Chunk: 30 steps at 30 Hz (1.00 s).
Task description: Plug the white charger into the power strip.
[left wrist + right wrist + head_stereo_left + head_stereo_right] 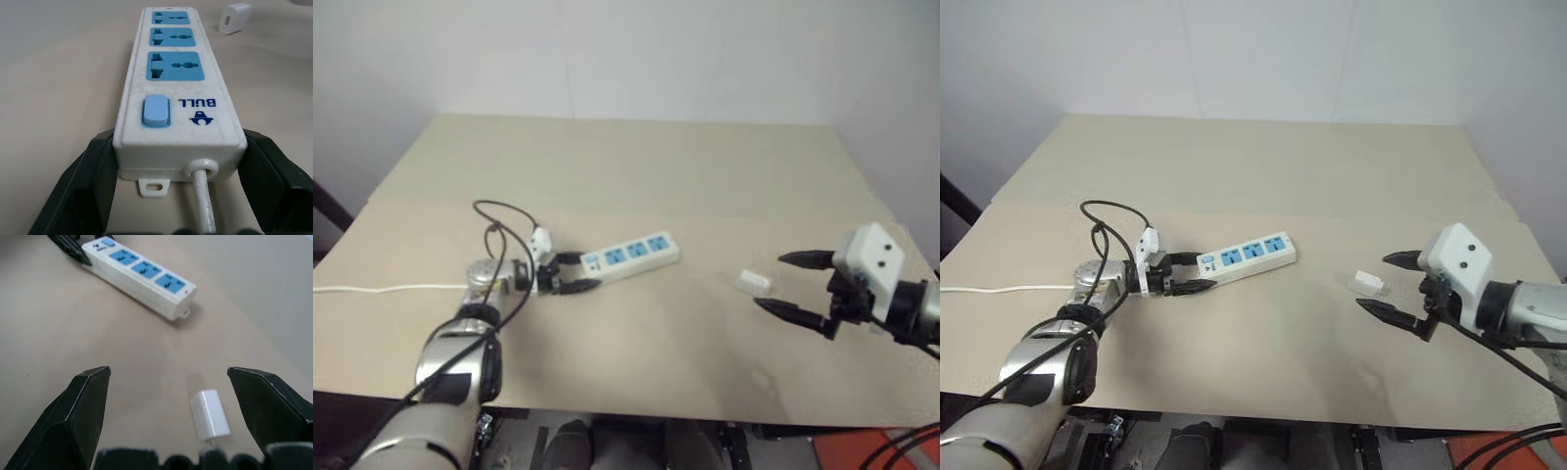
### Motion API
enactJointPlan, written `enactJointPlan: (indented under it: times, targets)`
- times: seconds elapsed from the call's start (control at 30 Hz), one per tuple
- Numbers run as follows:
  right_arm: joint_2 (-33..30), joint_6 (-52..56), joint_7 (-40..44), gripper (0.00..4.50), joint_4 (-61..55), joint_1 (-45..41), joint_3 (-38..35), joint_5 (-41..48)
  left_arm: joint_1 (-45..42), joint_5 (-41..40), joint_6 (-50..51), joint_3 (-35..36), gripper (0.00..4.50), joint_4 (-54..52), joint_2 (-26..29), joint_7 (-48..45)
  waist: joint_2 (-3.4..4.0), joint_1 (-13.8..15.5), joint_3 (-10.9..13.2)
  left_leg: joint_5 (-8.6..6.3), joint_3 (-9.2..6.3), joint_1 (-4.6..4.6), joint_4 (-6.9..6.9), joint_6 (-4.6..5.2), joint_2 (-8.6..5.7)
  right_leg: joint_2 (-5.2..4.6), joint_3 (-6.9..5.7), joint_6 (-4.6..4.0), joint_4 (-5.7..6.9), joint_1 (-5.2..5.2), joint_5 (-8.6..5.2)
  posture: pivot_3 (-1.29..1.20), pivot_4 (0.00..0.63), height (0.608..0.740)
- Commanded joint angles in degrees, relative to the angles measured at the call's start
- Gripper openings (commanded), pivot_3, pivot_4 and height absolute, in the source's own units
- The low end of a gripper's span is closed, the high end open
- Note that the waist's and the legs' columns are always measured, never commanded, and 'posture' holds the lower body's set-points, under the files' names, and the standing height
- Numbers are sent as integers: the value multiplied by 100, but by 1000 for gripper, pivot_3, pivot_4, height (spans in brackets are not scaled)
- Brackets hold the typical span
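The left arm [460, 367] is a rounded silver-grey shell with black bands at its joints. A black cable [501, 227] loops up from its wrist, which ends in a metal cylinder. Beside the cable sits a small white boxy camera module [540, 241]. The left gripper [570, 273] has two black tapered fingers [85, 186] with flat inner faces. The right gripper [1400, 284] has the same black pointed fingers [80, 411], joined at their base by a ridged black bar. Above them sits a white angular camera housing [1457, 257] with small dark holes, behind it a silver-grey forearm [1528, 311] and a black cable.
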Motion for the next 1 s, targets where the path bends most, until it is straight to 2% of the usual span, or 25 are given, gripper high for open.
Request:
enactJointPlan:
  times: [0.03,0.1,0.17,0.23,0.43,0.77,1.0]
  targets:
    - [29,-252,-85,4500,16,-136,156,-86,183,-117,-150,-84,3264,-269,-132,-92,1,1,-1,0,0,1,0,0,0,0,1,0,0,0,0,0,150,740]
    - [33,-308,-89,4500,71,-174,245,-115,240,-81,-284,-135,3264,-318,-151,-25,1,6,-2,0,0,1,1,0,0,0,1,0,0,1,0,0,150,740]
    - [33,-347,-94,4500,138,-228,315,-150,250,-115,-341,-152,3988,-345,-161,-67,1,10,-2,0,0,4,1,0,-1,-1,1,0,0,4,0,0,150,740]
    - [21,-368,-102,4500,207,-298,376,-165,257,-227,-485,-89,4486,-387,-216,-15,1,12,-3,0,-1,5,1,0,-1,-1,1,0,1,4,0,0,150,740]
    - [30,-424,-121,4500,237,-297,391,-193,259,-433,-654,24,4486,-346,-240,-21,1,-12,-3,0,-2,4,2,0,1,1,1,0,0,4,0,0,150,740]
    - [-63,-433,-46,4500,104,18,49,-159,368,-688,-743,121,4486,-290,-120,-615,1,-13,-3,0,-2,4,2,1,1,1,1,0,1,3,0,0,150,740]
    - [-115,-373,-32,4500,13,70,-83,-101,439,-770,-902,219,4486,-181,-184,-416,1,-14,-3,0,-1,7,2,1,1,1,1,0,4,4,0,0,150,740]
